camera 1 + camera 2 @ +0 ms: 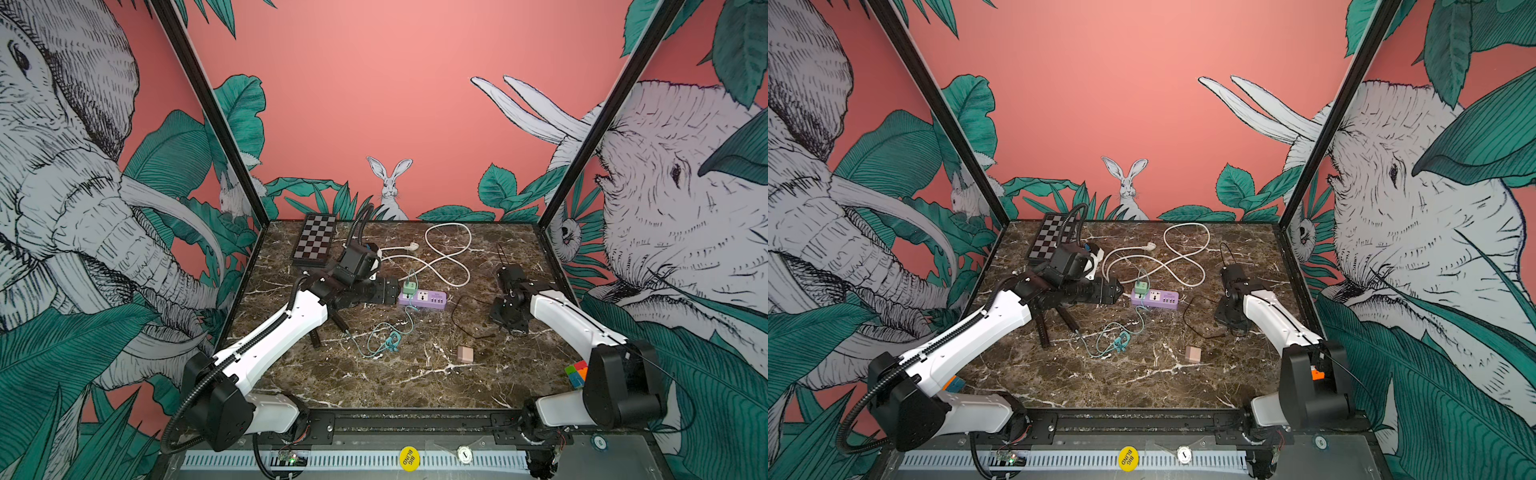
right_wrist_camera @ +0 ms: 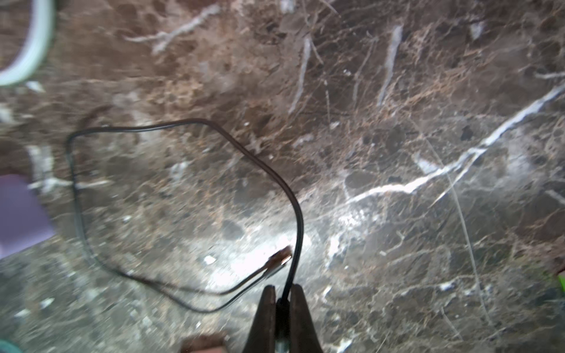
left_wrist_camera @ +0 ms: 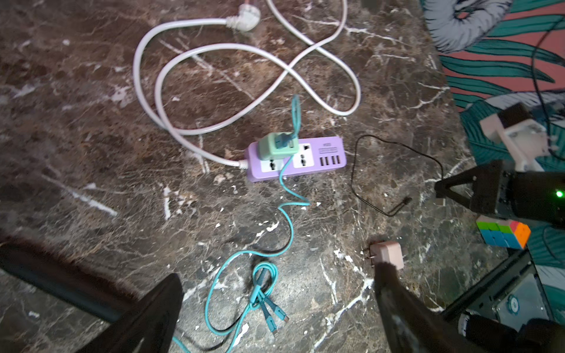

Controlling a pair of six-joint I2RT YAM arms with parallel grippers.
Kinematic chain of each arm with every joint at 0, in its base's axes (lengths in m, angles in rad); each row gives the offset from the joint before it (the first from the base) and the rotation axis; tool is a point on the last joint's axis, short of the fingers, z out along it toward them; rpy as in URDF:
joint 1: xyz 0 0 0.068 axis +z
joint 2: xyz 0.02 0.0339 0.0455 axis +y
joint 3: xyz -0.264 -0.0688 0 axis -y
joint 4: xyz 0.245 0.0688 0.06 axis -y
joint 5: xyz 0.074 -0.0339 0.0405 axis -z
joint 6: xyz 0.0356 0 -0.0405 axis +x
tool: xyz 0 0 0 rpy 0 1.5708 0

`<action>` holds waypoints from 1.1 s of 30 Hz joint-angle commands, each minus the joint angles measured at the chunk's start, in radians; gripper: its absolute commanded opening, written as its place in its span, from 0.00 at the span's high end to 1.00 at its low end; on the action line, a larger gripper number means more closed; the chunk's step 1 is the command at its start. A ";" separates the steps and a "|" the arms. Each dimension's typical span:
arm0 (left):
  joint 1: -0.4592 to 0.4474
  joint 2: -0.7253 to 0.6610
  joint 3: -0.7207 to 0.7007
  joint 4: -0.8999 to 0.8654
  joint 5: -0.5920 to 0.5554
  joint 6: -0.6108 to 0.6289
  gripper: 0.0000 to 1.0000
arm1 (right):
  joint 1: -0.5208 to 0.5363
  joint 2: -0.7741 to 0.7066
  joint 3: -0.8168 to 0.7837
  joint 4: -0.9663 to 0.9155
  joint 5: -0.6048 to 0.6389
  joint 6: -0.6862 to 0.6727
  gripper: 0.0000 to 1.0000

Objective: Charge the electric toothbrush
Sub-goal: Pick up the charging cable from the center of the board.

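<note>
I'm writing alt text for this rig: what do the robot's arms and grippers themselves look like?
The left arm and right arm have smooth white shells between bulky black joints. A black ribbed conduit runs along the left one only. The left gripper and right gripper are black, with dark tapering fingers. A green light glows on the right gripper.

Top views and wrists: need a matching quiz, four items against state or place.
Items:
1. black cable
2. green adapter
3. pink adapter
4. white plug

States:
A. seated in the purple power strip
B. loose, toward the table's front
C. pinched by the right gripper
D. loose, toward the back

Pairs: 1-C, 2-A, 3-B, 4-D
</note>
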 commanded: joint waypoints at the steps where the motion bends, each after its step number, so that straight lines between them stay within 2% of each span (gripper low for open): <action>1: -0.082 -0.060 -0.038 0.102 -0.019 0.088 0.01 | 0.020 -0.096 0.054 -0.017 -0.096 0.061 1.00; 4: -0.178 -0.111 -0.098 0.220 -0.087 0.170 0.02 | 0.044 -0.164 0.066 0.045 -0.210 0.145 1.00; 6: -0.223 -0.151 -0.178 0.356 -0.079 0.221 0.09 | 0.062 -0.199 0.079 0.084 -0.286 0.215 1.00; 8: -0.269 -0.185 -0.268 0.508 -0.117 0.276 0.10 | 0.091 -0.221 0.093 0.116 -0.318 0.264 1.00; 10: -0.337 -0.207 -0.348 0.655 -0.159 0.418 0.09 | 0.125 -0.234 0.104 0.146 -0.348 0.305 1.00; 12: -0.437 -0.197 -0.410 0.795 -0.236 0.645 0.09 | 0.147 -0.244 0.116 0.179 -0.400 0.347 1.00; 14: -0.506 -0.150 -0.441 0.909 -0.311 0.811 0.08 | 0.163 -0.266 0.106 0.223 -0.423 0.396 1.00; 16: -0.529 -0.096 -0.432 0.956 -0.325 0.892 0.10 | 0.181 -0.282 0.098 0.249 -0.425 0.433 1.00; 17: -0.535 -0.067 -0.442 1.034 -0.341 0.928 0.12 | 0.196 -0.283 0.098 0.257 -0.428 0.446 1.00; 20: -0.541 -0.008 -0.441 1.141 -0.349 0.996 0.15 | 0.229 -0.279 0.112 0.234 -0.432 0.445 1.00; 26: -0.542 0.091 -0.399 1.234 -0.360 1.074 0.23 | 0.257 -0.309 0.086 0.245 -0.425 0.470 1.00; 32: -0.539 0.123 -0.375 1.238 -0.397 1.085 0.50 | 0.261 -0.330 0.081 0.237 -0.423 0.480 1.00; 33: -0.539 0.128 -0.374 1.245 -0.400 1.090 0.51 | 0.261 -0.333 0.081 0.238 -0.424 0.483 1.00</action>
